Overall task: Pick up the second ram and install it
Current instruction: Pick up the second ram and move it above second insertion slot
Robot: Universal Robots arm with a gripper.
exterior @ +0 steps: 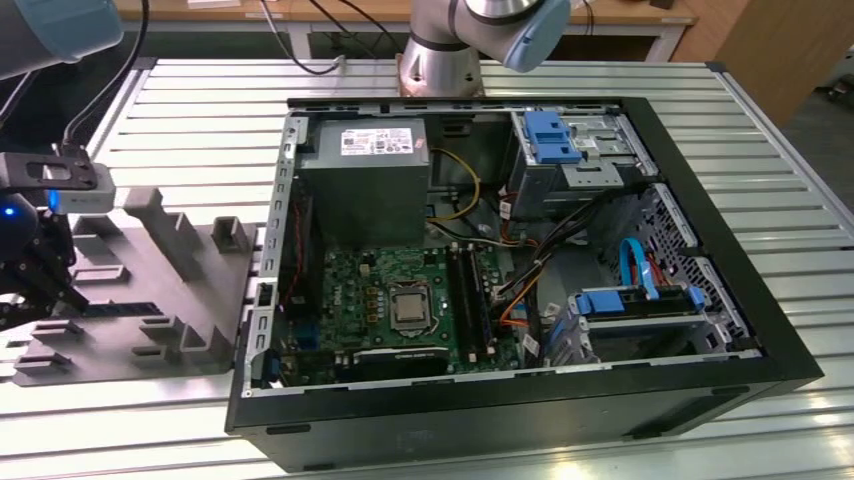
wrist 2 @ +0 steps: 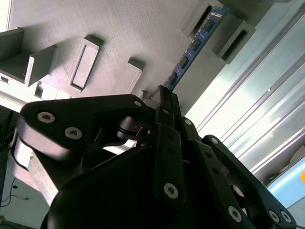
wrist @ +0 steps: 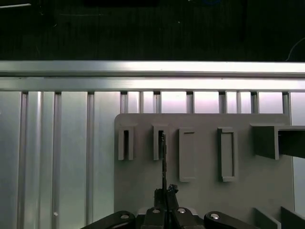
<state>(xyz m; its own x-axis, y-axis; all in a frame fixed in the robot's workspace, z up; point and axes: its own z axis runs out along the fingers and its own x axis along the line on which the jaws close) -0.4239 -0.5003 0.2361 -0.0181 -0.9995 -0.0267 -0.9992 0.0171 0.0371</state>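
Observation:
The second ram (wrist 2: 193, 45) is a thin blue stick with dark chips, held in my gripper above the slotted blocks of the grey plastic fixture (wrist 2: 119, 28). In the first wrist view the ram (wrist: 163, 157) shows edge-on, running from above a fixture (wrist: 205, 200) slot to my fingertips. My gripper (wrist: 165, 192) looks shut on the stick's near end, as the second wrist view's gripper (wrist 2: 164, 93) also suggests. At the exterior view's left, the gripper (exterior: 60, 290) hangs over the fixture (exterior: 200, 330) with the ram (exterior: 127, 308).
An open computer case (exterior: 747, 300) sits on the slatted metal table (exterior: 200, 120), to the exterior view's right of the fixture. Inside are the motherboard (exterior: 387, 290) with long black slots (exterior: 467, 300) and a grey power supply (exterior: 363, 180). The arm's base (exterior: 441, 60) stands behind.

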